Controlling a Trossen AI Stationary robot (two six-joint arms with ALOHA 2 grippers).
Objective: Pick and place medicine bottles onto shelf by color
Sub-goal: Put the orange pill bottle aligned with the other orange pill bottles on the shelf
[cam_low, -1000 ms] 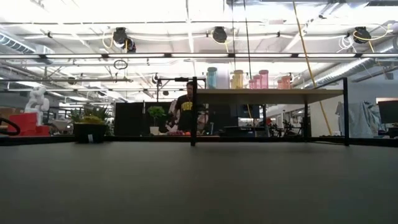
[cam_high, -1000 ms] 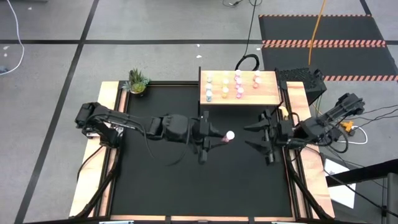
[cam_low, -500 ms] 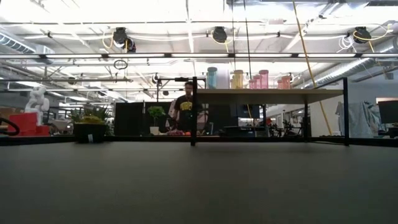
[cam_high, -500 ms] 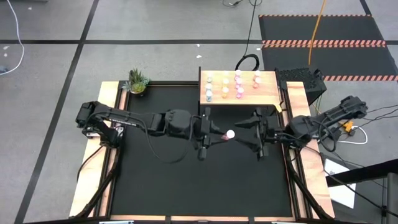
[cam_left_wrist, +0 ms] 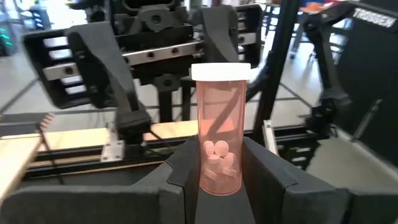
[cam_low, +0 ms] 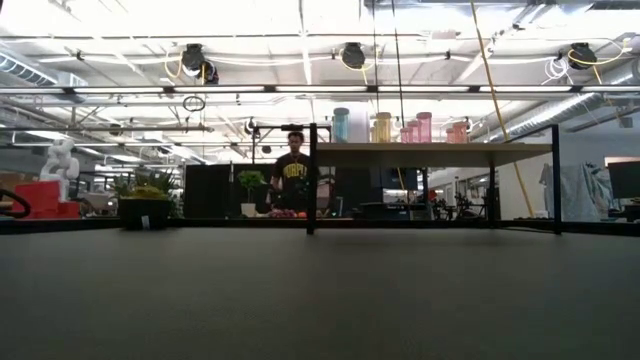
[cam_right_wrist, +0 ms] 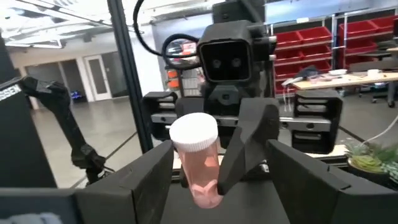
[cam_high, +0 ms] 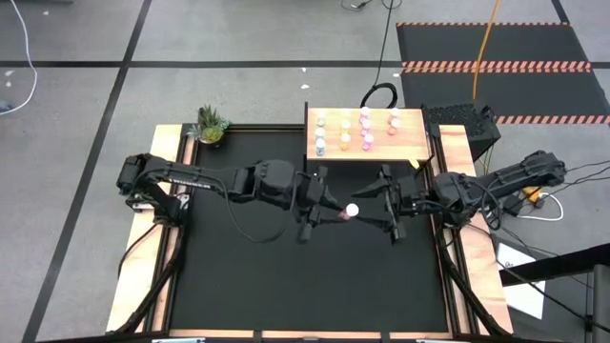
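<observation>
While clamped upright in the left gripper [cam_high: 335, 211], translucent pink bottle [cam_left_wrist: 220, 127], ridged white cap, right gripper [cam_high: 379, 203] spread wide, now closer, flanking it.

Overhead view evenly lit, we see only soft shadows on black bench [cam_high: 238, 276]. Low view backlit: ceiling lamps [cam_low: 352, 55] blow out white, bench foreground dark, featureless. In wrist views, near fingers [cam_left_wrist: 273, 186] blurred, pink bottle [cam_left_wrist: 220, 127] sharp, room behind soft; window glare washes out floor.
</observation>
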